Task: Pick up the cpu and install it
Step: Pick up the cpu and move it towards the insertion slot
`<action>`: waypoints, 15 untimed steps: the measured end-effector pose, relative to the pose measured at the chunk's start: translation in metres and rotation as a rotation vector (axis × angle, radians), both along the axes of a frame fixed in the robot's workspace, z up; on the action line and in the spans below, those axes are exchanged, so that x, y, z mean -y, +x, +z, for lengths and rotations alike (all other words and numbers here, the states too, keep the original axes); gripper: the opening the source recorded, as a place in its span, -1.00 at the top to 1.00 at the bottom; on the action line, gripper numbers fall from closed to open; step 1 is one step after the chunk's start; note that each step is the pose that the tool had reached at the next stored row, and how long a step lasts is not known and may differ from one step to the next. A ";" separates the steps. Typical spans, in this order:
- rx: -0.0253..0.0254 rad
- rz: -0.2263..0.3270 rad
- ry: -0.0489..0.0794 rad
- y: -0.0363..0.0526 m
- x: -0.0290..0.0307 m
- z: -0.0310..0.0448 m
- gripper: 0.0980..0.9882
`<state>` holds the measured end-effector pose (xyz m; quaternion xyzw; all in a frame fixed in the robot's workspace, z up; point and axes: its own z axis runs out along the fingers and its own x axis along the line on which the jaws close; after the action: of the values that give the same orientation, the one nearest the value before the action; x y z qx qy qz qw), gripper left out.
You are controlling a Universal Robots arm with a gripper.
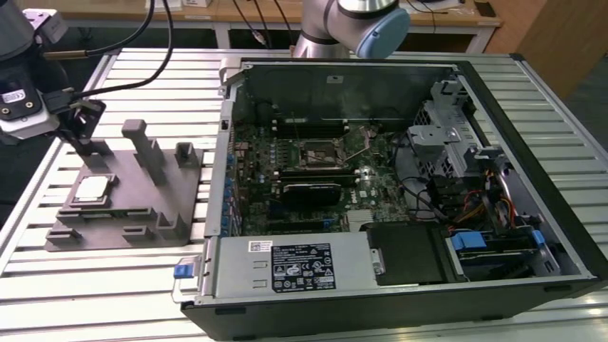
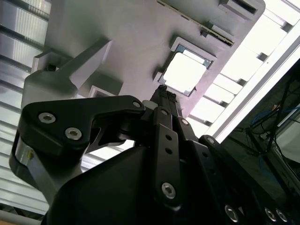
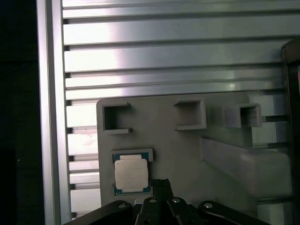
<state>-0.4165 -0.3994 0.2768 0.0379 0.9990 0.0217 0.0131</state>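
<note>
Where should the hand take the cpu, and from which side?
Probably from straight above, by two opposite edges. The cpu lies flat, metal top up, in a pocket of the fixture, so the pocket's rim would block a sideways approach.

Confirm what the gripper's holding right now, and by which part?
Nothing. The cpu lies in its pocket of the grey fixture; the gripper hangs close by it, empty.

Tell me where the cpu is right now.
The cpu lies in a recess of the grey fixture at the exterior view's left, beside the open computer case.
</note>
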 end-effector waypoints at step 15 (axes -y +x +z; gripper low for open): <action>0.0001 0.000 0.000 -0.0063 0.0004 -0.0124 0.98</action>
<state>-0.4228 -0.3999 0.2643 0.0379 0.9990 0.0217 0.0131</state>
